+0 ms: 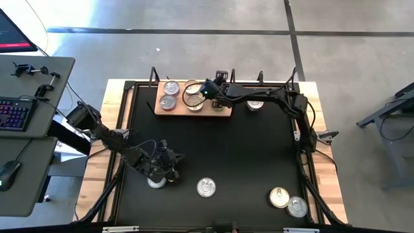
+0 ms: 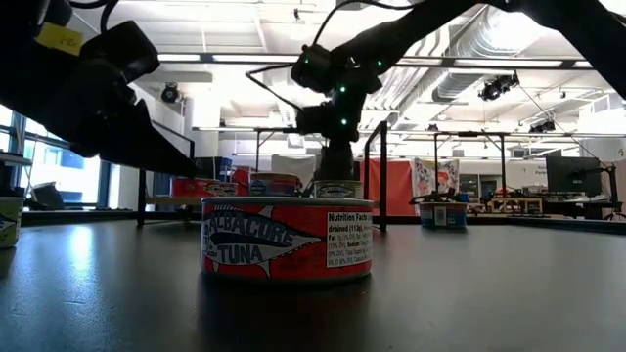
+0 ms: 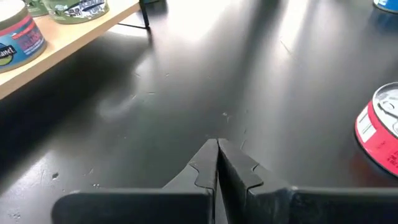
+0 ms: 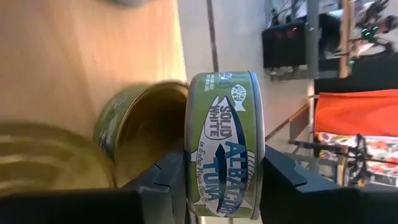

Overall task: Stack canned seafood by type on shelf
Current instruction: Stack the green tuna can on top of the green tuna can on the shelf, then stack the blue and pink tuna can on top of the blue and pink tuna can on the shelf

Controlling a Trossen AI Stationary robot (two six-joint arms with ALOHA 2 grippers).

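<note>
The light-brown shelf (image 1: pixel 223 111) lies at the table's far side with several tins on it (image 1: pixel 169 95). My right gripper (image 1: pixel 208 90) is over the shelf, shut on a green-labelled tuna tin (image 4: pixel 224 149) right beside a gold-topped green tin (image 4: pixel 134 140) lying on the board. My left gripper (image 3: pixel 217 149) is shut and hovers over bare table near the left front (image 1: pixel 171 162), touching nothing. A red-sided tuna tin (image 2: pixel 287 240) stands on its base at the near middle (image 1: pixel 206 188) and at the edge of the left wrist view (image 3: pixel 380 134). My right gripper pinches the green tuna tin between its two fingers (image 4: pixel 165 180), one on each flat end, so the label wall (image 4: pixel 217 186) faces the wrist camera. The tin sits close over the gold-topped tin on the shelf; I cannot tell whether the two touch.
A gold-topped tin (image 1: pixel 279 197) and a silver one (image 1: pixel 297 207) stand at the near right corner. Another tin (image 1: pixel 255 104) stands under the right arm, and one (image 1: pixel 155 183) beneath the left arm. Black table (image 1: pixel 233 149) stretches between shelf and near tins.
</note>
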